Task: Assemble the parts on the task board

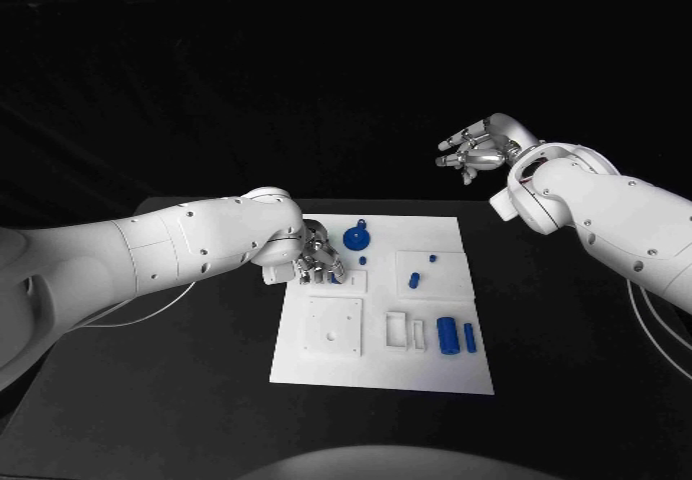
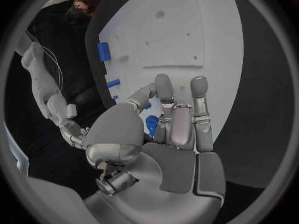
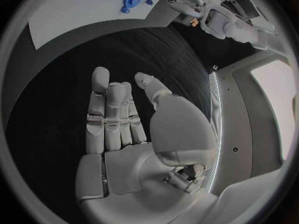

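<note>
While the left hand (image 1: 315, 262) lay low over the task board (image 1: 433, 375) near its far left corner, its fingers (image 2: 163, 90) curled downward above the white surface, with a small blue part (image 2: 151, 123) just beside them; whether they pinched it could not be told. A blue round part (image 1: 356, 238) stood near the board's far edge, just beside that hand. Two small blue pegs (image 1: 414, 279) sat in a square recess toward the right edge. Nearer the front edge, a blue cylinder (image 1: 449, 336) and a slim blue bar (image 1: 470, 338) lay side by side next to a white rectangular frame (image 1: 397, 331). The right hand (image 1: 476, 148) hung well apart beyond the board's far right corner, over the black table (image 1: 173, 400), fingers (image 3: 106, 109) close together and holding nothing.
</note>
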{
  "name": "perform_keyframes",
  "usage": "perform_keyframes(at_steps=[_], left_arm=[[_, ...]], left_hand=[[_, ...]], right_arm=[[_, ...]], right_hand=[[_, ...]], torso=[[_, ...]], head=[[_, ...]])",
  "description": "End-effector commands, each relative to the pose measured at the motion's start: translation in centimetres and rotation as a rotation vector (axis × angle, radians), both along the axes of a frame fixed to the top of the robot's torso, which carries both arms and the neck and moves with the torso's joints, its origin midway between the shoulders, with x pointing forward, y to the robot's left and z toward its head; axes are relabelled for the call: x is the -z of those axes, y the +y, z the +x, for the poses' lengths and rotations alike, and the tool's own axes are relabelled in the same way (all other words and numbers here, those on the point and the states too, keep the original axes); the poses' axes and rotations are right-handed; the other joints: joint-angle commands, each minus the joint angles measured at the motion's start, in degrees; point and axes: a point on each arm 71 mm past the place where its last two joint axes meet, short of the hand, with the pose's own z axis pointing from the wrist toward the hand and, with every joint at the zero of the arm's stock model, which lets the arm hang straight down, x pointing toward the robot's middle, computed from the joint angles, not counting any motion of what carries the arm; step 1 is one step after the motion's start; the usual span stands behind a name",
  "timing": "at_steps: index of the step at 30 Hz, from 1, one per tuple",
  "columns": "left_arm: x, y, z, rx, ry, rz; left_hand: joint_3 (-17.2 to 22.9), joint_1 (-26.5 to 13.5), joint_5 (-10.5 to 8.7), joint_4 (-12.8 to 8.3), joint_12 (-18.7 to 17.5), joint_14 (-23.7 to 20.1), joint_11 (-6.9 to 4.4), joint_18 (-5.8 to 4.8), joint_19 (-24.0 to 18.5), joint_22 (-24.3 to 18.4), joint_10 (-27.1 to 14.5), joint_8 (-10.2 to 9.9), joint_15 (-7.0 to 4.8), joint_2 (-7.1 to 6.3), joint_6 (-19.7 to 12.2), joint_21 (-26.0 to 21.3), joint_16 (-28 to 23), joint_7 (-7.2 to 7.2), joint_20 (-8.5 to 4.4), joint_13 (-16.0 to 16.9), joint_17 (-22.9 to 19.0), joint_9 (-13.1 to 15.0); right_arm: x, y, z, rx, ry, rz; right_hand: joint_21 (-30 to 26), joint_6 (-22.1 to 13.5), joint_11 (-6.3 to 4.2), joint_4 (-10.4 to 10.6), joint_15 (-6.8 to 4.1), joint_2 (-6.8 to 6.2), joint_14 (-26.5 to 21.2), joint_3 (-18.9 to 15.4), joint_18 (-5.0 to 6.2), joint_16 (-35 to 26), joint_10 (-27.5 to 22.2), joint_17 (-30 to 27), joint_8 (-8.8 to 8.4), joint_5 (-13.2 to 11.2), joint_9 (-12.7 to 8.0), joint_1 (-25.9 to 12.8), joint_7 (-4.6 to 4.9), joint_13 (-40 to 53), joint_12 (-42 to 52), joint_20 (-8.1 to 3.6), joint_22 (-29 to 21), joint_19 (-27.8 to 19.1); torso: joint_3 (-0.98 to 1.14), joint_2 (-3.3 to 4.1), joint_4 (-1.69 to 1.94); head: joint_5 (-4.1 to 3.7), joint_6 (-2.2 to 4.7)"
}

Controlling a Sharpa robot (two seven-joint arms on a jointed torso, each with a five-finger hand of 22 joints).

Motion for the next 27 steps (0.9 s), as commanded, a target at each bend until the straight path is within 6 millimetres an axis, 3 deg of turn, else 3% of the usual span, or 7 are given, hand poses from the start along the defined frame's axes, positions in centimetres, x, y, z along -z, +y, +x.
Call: perform_keyframes(at_steps=[1,18,27], left_arm=[[0.33,-0.21,-0.19,0.012,0.024,0.009],[0.32,-0.39,0.02,0.007,0.024,0.011],[0.35,-0.62,-0.01,0.017,0.032,0.014]], left_hand=[[0.7,0.0,-0.20,-0.5,0.2,0.2,-0.96,0.39,0.0,0.9,2.4,0.2,0.04,0.74,14.6,0.2,0.1,-8.62,0.23,-0.1,0.0,12.7],[0.6,-0.9,-0.63,0.0,0.6,0.2,-1.02,0.47,0.1,1.0,2.4,0.4,0.01,1.50,15.0,0.3,0.4,-8.78,0.37,-0.2,0.4,13.6],[0.0,-1.4,-2.16,1.0,1.0,0.3,-1.02,0.75,0.1,1.0,2.4,0.5,0.04,2.39,15.4,0.4,0.6,-8.89,0.76,-0.6,0.6,13.8]], right_arm=[[0.06,0.14,-0.01,-0.014,0.003,-0.010],[0.24,0.24,0.02,-0.015,0.007,-0.009],[0.28,0.23,0.02,-0.015,0.008,-0.010]], right_hand=[[-0.3,-0.5,0.06,0.2,0.14,0.19,-0.3,-0.8,0.04,0.0,-0.3,-0.1,-0.17,0.6,0.0,-0.3,0.02,0.0,0.0,-0.22,0.1,1.6],[-0.4,-0.5,0.06,0.2,0.14,0.28,-0.3,-0.7,0.04,0.0,-0.3,-0.1,-0.19,0.8,0.0,-0.3,0.03,0.0,-0.1,-0.21,0.1,1.6],[-0.4,-0.5,0.06,0.2,0.14,0.27,-0.4,-0.6,0.04,0.0,-0.3,-0.1,-0.19,0.8,0.0,-0.3,0.03,0.0,-0.1,-0.22,0.1,1.6]], torso=[[0.00,0.01,-0.01],[0.05,0.00,0.01],[0.01,-0.03,0.03]], head=[[-0.07,-0.03],[-0.09,-0.36],[-0.14,-0.44]])
